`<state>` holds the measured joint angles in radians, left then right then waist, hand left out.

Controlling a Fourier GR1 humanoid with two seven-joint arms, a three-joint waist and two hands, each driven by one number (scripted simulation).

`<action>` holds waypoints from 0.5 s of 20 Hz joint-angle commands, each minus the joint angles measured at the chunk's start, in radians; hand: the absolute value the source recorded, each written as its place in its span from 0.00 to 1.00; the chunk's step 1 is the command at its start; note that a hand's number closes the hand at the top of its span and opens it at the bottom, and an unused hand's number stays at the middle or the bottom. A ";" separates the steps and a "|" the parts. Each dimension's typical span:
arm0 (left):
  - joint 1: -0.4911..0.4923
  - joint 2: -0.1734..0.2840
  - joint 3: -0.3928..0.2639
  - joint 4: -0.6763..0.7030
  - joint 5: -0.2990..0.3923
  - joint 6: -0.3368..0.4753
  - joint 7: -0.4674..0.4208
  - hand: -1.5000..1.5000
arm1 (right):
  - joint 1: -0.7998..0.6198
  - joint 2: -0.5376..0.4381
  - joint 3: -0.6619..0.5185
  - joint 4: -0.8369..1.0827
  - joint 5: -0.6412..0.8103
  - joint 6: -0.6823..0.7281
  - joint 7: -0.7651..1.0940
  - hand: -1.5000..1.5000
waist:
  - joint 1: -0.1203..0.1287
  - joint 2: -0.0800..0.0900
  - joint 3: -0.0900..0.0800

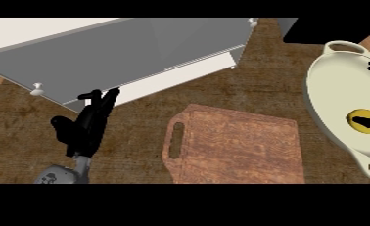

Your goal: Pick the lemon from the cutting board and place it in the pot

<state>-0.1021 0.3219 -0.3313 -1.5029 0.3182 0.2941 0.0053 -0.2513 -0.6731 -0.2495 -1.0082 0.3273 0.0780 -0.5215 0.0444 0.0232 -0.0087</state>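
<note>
The yellow lemon [356, 122] sits inside the cream pot [325, 90] at the view's right edge, partly cut off. A black part of my right hand [360, 119] lies across the lemon, and the rest of that hand is out of frame. The wooden cutting board [235, 144] lies in the middle of the counter with nothing on it. At the left my left hand [85, 122] rests open with its fingers pointing up, well away from the board.
A grey open drawer or sink unit [137, 49] with white edges and small knobs fills the upper left, just beyond my left hand. The pot has a handle [345, 47] at its top. A dark block [318, 29] sits at the upper right.
</note>
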 commanded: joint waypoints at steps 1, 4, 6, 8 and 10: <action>-0.114 0.036 0.143 -0.057 0.013 0.038 -0.056 0.50 | -0.049 0.019 -0.067 0.064 -0.111 0.067 -0.075 0.00 | -0.019 -0.020 0.012; -0.139 0.044 0.151 -0.039 0.008 0.037 -0.053 0.50 | -0.100 0.025 -0.114 0.113 -0.178 0.117 -0.005 0.00 | -0.030 -0.020 0.011; -0.101 0.026 0.133 -0.067 0.008 0.049 -0.069 0.50 | -0.113 -0.012 -0.176 0.164 -0.250 0.186 0.021 0.00 | -0.030 -0.023 0.011; -0.120 0.041 0.144 -0.061 0.014 0.038 -0.055 0.50 | -0.130 -0.005 -0.193 0.206 -0.272 0.199 0.012 0.00 | -0.030 -0.019 0.011; -0.095 0.041 0.136 -0.068 0.023 0.031 -0.054 0.50 | -0.163 -0.032 -0.241 0.270 -0.311 0.219 -0.001 0.00 | -0.019 -0.016 0.013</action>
<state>-0.0797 0.3336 -0.3226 -1.5116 0.3258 0.2952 -0.0073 -0.3706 -0.6819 -0.4223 -0.8259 0.0873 0.2511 -0.5171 0.0230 0.0177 -0.0096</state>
